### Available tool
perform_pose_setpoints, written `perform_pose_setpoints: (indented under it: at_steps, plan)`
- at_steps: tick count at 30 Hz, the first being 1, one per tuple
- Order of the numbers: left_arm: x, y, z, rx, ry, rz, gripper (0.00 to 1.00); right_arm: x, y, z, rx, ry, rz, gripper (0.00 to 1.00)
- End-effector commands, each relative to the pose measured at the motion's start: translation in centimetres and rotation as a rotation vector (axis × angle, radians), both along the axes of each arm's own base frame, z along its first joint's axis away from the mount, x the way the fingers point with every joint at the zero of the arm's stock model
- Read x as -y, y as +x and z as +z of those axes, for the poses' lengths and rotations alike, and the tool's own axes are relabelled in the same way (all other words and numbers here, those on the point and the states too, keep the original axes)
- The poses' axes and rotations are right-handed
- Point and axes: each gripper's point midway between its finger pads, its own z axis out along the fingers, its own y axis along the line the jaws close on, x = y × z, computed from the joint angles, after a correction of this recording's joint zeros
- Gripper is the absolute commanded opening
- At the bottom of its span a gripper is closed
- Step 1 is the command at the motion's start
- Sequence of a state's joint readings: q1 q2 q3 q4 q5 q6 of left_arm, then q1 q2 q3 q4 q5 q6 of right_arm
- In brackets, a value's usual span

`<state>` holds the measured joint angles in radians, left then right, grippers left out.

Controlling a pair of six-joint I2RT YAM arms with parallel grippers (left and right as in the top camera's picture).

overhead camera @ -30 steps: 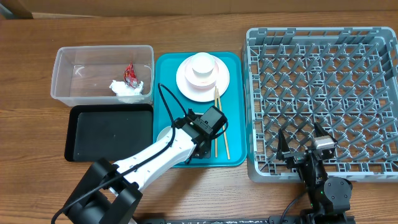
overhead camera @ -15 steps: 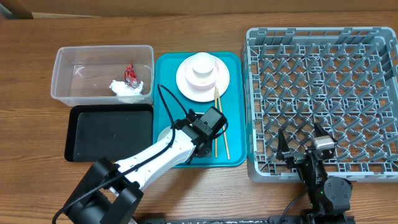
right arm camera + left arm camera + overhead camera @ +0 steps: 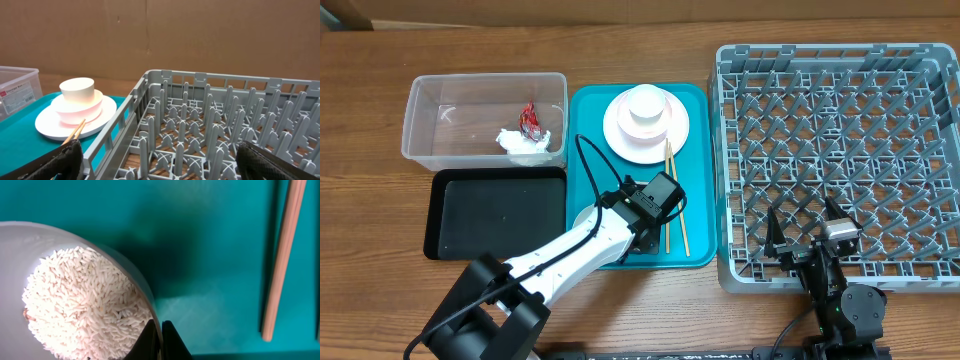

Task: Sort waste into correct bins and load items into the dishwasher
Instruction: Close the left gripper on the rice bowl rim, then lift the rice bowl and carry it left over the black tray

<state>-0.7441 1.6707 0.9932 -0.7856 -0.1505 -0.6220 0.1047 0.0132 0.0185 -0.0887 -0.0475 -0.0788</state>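
Rice grains (image 3: 85,305) fill a white bowl (image 3: 50,237) standing on the teal tray (image 3: 210,240), near the chopsticks (image 3: 280,255). I note my left hand (image 3: 161,339) pinched on the bowl's rim. Right hand (image 3: 806,232) is spread wide above the near edge of the grey dish rack (image 3: 840,58). Red wrapper (image 3: 529,118) and tissue (image 3: 523,143) lie in the clear tub (image 3: 485,80).

On the table (image 3: 380,290), the tub (image 3: 415,130) sits near the back left corner. The wrapper (image 3: 529,118) and the tissue (image 3: 523,143) lie in it, the wrapper behind the tissue. The shallow tray (image 3: 495,215) lies just in front of the tub. The serving tray (image 3: 590,130) is right of both, in the middle. At its back stands the plate (image 3: 617,135), with a bowl (image 3: 77,112) on it and a cup (image 3: 77,89) on top. The chopsticks (image 3: 675,200) lie in front of the plate. A second bowl (image 3: 20,245), with rice (image 3: 80,305) in it, sits left of the chopsticks. The rack (image 3: 840,150) fills the right side.
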Motion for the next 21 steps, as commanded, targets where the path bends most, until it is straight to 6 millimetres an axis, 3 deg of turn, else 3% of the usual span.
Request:
perform_pose_setpoints:
  at_steps: [1, 9, 15, 21]
  plan:
    - [1.4, 0.1, 1.8, -0.010, -0.069, -0.057, 0.04, 0.1, 0.0, -0.1, 0.005, 0.000, -0.006, 1.00]
    - [1.6, 1.5, 5.7, 0.046, -0.183, -0.022, 0.04, 0.1, 0.0, -0.1, 0.005, 0.000, -0.006, 1.00]
    - [-0.2, 2.3, 8.7, 0.036, -0.339, -0.034, 0.04, 0.1, 0.0, -0.1, 0.005, 0.000, -0.006, 1.00]
    - [-3.4, 2.5, 11.8, 0.046, -0.482, -0.015, 0.04, 0.1, 0.0, -0.1, 0.005, 0.000, -0.006, 1.00]
